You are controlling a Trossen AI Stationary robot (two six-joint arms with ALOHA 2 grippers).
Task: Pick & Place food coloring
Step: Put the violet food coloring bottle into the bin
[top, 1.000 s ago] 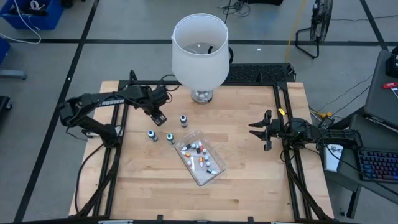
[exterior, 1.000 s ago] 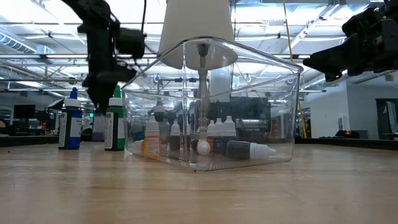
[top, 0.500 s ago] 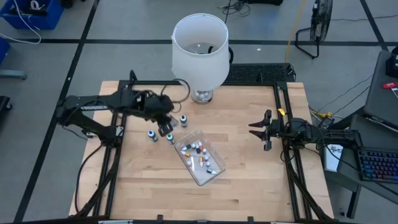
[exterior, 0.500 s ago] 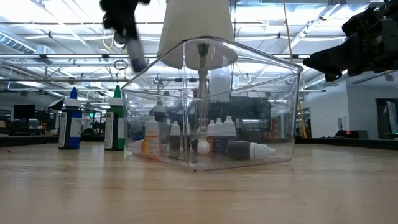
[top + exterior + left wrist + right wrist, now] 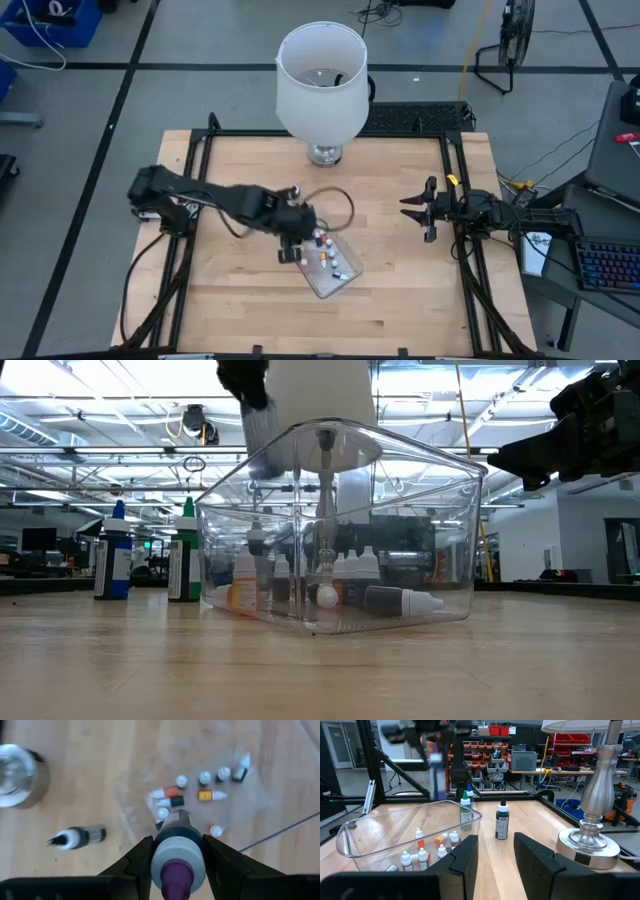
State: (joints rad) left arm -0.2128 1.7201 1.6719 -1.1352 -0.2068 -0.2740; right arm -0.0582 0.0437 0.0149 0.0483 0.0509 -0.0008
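Above the clear tray (image 5: 322, 283) on the desk (image 5: 400, 290), the left gripper (image 5: 177, 851) is clamped on a purple-capped food coloring bottle (image 5: 176, 855), long axis vertical, cap up. Right gripper (image 5: 410, 208) waits aside, fingers apart.

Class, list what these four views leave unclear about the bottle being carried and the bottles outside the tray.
- High view: the left gripper and arm cover the carried bottle and the table bottles.
- Low view: the carried bottle is motion-blurred; cap colour unreadable.
- Left wrist view: the purple-capped bottle hides part of the tray.
- Right wrist view: the bottle's label is blurred.
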